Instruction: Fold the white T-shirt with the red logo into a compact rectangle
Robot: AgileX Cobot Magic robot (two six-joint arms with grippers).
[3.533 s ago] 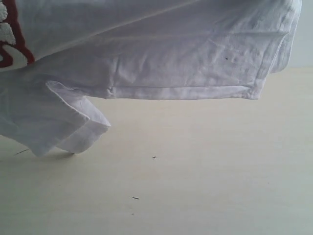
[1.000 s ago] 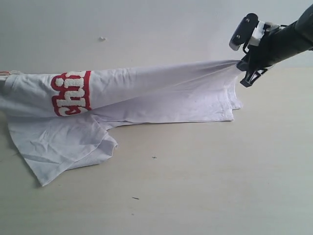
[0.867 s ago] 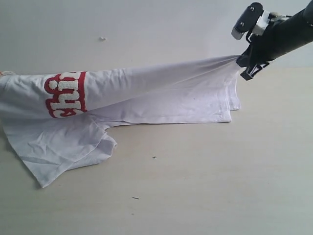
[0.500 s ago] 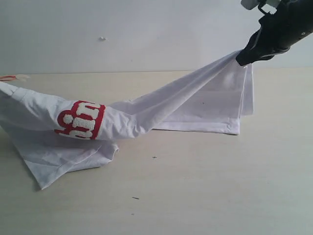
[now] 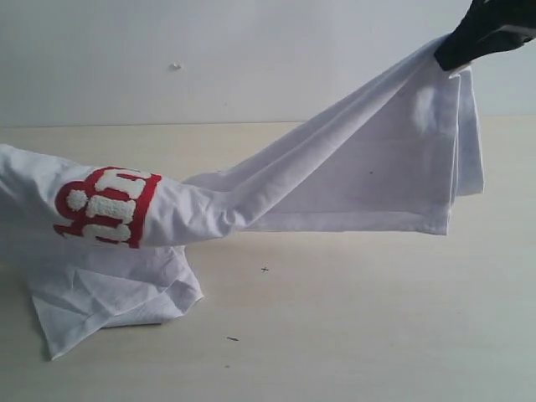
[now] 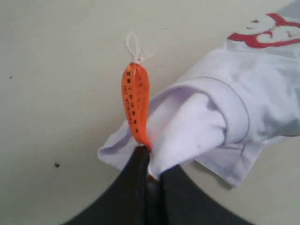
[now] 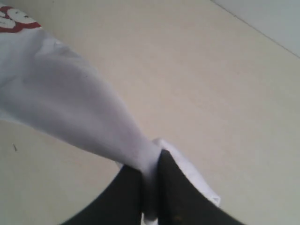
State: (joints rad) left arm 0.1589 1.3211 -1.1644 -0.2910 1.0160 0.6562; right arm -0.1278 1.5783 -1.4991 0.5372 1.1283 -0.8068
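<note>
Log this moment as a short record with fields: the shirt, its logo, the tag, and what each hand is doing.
Garment: white short-sleeved T-shirt, strung between both hands, one end raised high, a crumpled part resting on the pale wooden table
Logo: red fuzzy logo patch with white letters, on the low sagging end
Tag: orange neck tag, sticking up
Left hand: shut on the cloth at the tag
Right hand: shut on the raised end

I count one white T-shirt (image 5: 352,184), no other clothing. It bears one red logo (image 5: 105,205) and one orange tag (image 6: 136,101). There are two grippers, the left gripper (image 6: 150,161) and the right gripper (image 5: 445,59). There is one bench (image 5: 377,318), with two tiny dark specks (image 5: 265,270) on its bare top. The wall (image 5: 251,50) behind has one small pale mark (image 5: 175,65).
</note>
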